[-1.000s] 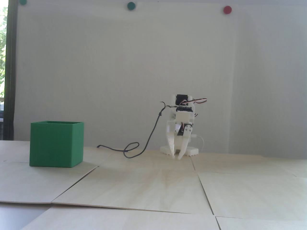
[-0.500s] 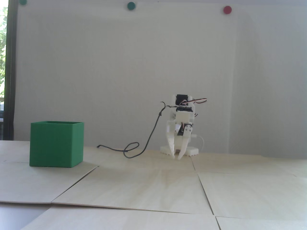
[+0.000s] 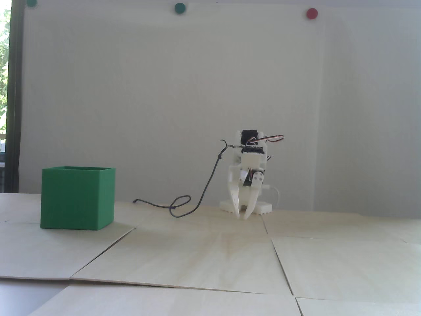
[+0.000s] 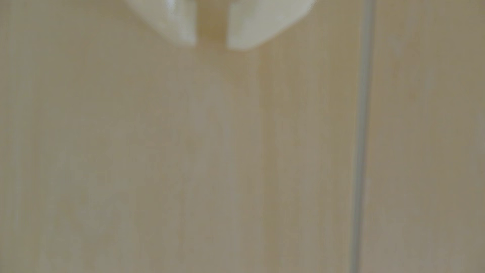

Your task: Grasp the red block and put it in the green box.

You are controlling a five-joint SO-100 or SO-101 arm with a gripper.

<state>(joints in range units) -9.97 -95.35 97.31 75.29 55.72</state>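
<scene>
The green box (image 3: 77,197) stands on the wooden table at the left of the fixed view, its open top seen edge-on so its inside is hidden. The red block shows in neither view. My white arm is folded low at the back centre, well right of the box. Its gripper (image 3: 241,216) points down, with the tips just above the table. In the wrist view the gripper (image 4: 212,44) enters from the top edge. Its jaws are shut down to a narrow slit with only bare wood showing between them.
A dark cable (image 3: 179,207) loops on the table between the box and the arm's base (image 3: 264,208). Light wooden panels (image 3: 210,256) with seams (image 4: 363,131) cover the table. Green dots (image 3: 180,8) and a red dot (image 3: 311,13) sit high on the white wall.
</scene>
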